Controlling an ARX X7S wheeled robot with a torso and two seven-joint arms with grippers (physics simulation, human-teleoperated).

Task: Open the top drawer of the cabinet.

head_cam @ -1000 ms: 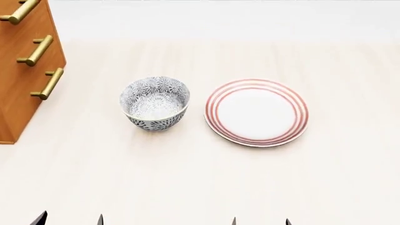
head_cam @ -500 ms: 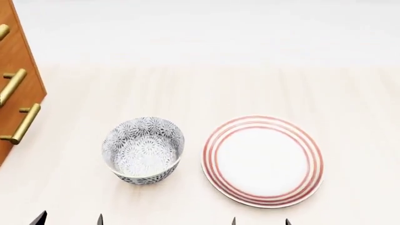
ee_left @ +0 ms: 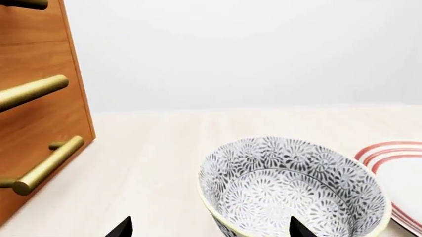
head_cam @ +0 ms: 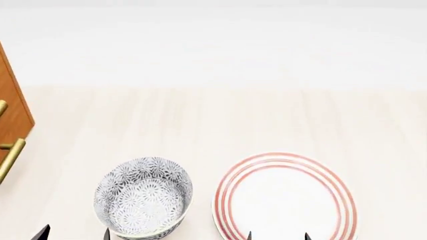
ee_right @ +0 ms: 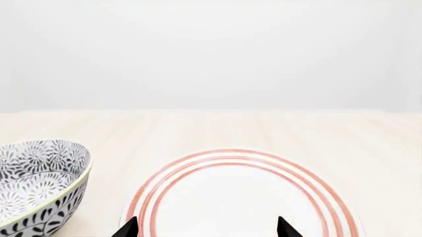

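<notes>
Cabinet (ee_left: 39, 113): orange-brown wooden chest standing at the left edge of the pale wood worktop (head_cam: 220, 115); only a sliver of its front corner shows in the head view, while the left wrist view takes in more of the front with three brass bar handles stacked one above another. Top drawer (ee_left: 29, 22): uppermost of the three, its handle barely caught at the border of the left wrist view; front appears flush, judged shut and not yet touched. Bars run level across the drawer fronts, long axis parallel to the front face. Left gripper (ee_left: 207, 228): two dark fingertips well apart, holding nothing, poised low near the worktop's near edge, with the patterned bowl (ee_left: 293, 190) directly ahead of it. Right gripper (ee_right: 205, 228): fingertips likewise spread and empty, facing the red-ringed plate (ee_right: 240, 197), which lies just beside the bowl toward the right. Governing relation: the cabinet lies to the left of and beyond the left gripper, and the top handle sits higher than both lower bars, so the left arm is clearly the nearer one. The reach is judged to call for going up and leftward, skirting the bowl, with fingers closing across the bar.
</notes>
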